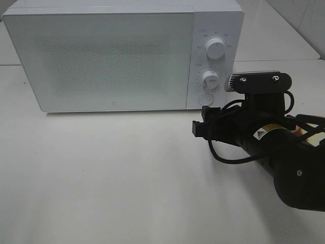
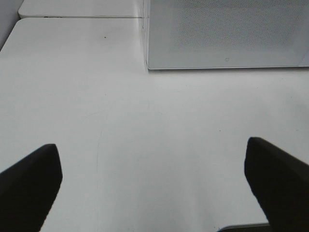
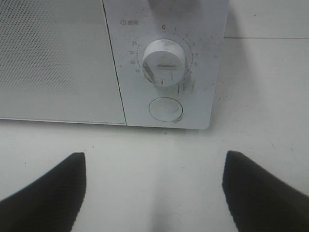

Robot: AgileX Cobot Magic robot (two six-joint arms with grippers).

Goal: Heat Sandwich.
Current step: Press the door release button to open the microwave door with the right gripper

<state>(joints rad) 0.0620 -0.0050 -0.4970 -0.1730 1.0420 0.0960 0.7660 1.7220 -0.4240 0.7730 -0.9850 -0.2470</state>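
The white microwave (image 1: 111, 56) stands at the back of the table with its door shut. My right gripper (image 1: 202, 122) is open and empty, a short way in front of the round door button (image 3: 165, 108) under the timer knob (image 3: 164, 62). In its wrist view the right gripper (image 3: 154, 193) shows two dark fingers (image 3: 43, 193) spread wide. My left gripper (image 2: 154, 188) is open over bare table, facing the microwave's left corner (image 2: 147, 63). The sandwich is hidden; only a pale yellow and pink sliver (image 1: 315, 137) shows behind the right arm, too little to identify.
An upper knob (image 1: 216, 49) sits above the timer knob (image 1: 209, 79) on the control panel. The white table (image 1: 101, 178) stretches out in front of the microwave. A table seam runs behind the microwave at its right (image 1: 274, 60).
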